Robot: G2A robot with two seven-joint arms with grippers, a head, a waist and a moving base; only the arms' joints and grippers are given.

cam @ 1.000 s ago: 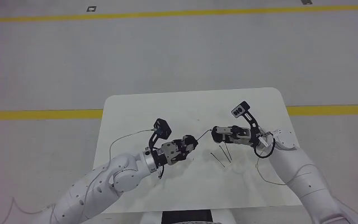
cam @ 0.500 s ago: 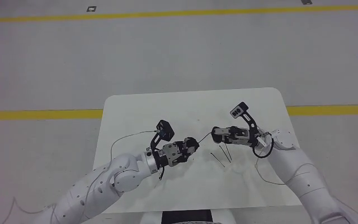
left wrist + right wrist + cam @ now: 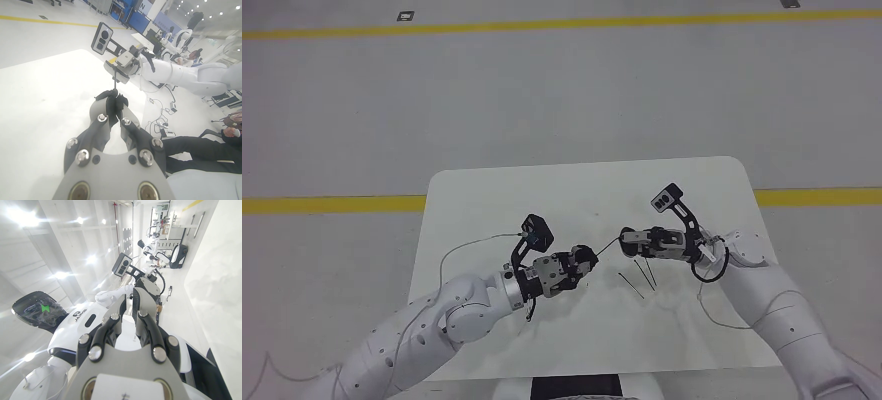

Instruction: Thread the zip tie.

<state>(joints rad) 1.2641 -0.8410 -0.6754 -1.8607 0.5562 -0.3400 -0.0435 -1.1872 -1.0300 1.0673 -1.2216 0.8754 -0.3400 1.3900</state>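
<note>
Pinching the near end of the black zip tie [image 3: 115,83] hard in the left hand [image 3: 114,94], shut right down on it. Holding it up off the white desk [image 3: 47,91], strung straight across to the right hand [image 3: 115,73]. Closed on the far end over there too, down to a thin slit. Facing each other near the middle of the desk, close but apart, with just that short run of tie between. And leaving a few spare ties [image 3: 639,274] loose on the desk, just beside the right hand.
</note>
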